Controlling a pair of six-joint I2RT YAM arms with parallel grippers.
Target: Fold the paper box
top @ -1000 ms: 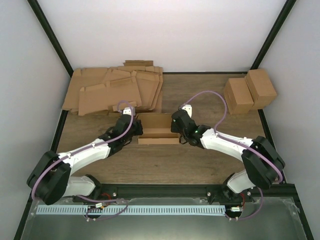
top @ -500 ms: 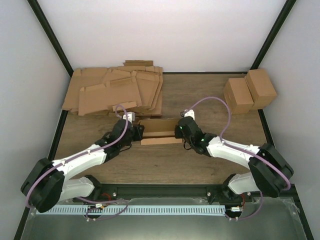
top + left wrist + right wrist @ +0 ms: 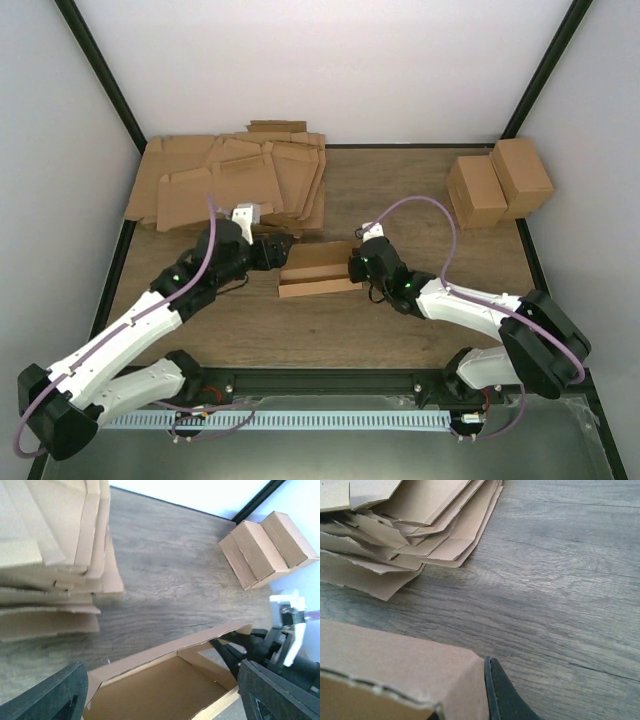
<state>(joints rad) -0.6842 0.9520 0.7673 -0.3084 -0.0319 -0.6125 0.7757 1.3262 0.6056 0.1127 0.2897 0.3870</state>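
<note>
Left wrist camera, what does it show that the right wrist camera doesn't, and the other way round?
Only the left wrist view shows the two folded cartons at the far side, the open inside of the paper box, and the right gripper pinching the box's end wall. Only the right wrist view shows that wall's outer face close up, with one dark finger pressed against it. Both show the stack of flat cardboard sheets and the wooden table.

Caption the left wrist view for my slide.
Open left gripper frames the shallow brown cardboard box, its far end pinched by the right gripper; flat cardboard sheets stacked alongside.
</note>
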